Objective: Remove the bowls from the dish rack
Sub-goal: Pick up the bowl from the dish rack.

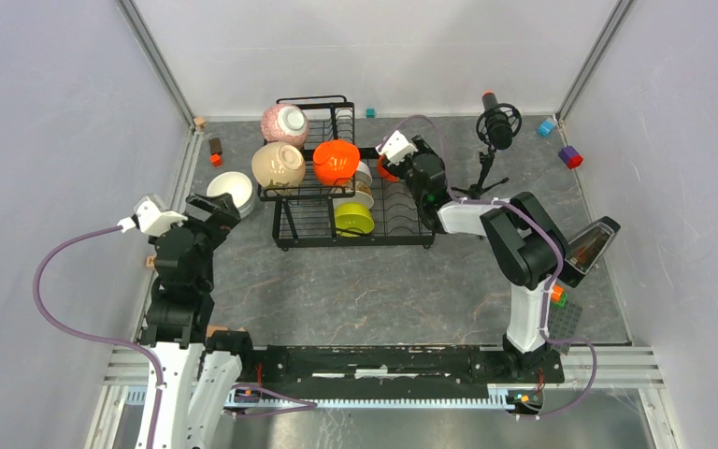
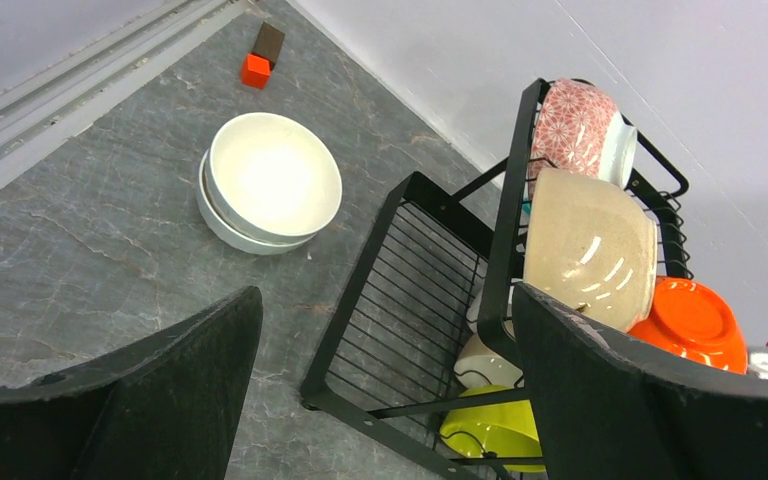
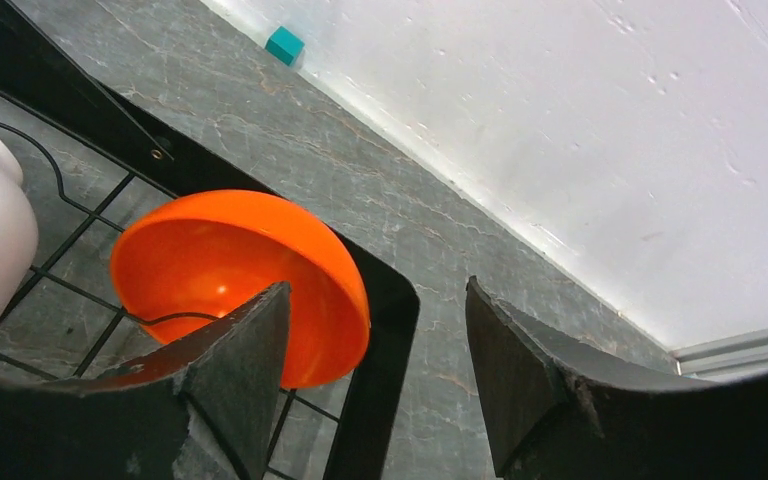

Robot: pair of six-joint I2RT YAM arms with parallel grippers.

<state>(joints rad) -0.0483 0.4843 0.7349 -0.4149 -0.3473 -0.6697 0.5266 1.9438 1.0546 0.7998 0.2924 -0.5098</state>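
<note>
Plainly, the left hand is spread as wide as it goes and holds nothing, hanging just short of two white bowls nested on the tabletop at nine o'clock from the dish rack. On the rack's raised shelf a pink-speckled bowl sits at twelve o'clock, a beige bowl just near of it and an orange bowl at the beige one's three o'clock; a lime green bowl stands in the lower tray beneath. At the tray's three o'clock end the right hand is partly open and grips nothing: a second orange bowl leans in the wires behind its left finger, not between the two. The step looks to be taking that bowl, so the hand should shift toward nine o'clock until the rim sits between both fingers, close on the rim alone, then lift straight up clear of the wires before swinging away. Glossy plastic may slip, so a deep bite is wiser. The tabletop is grey and marbled, with a microphone on a tripod at two o'clock, a teal block by the far wall, and pale walls all round.
</note>
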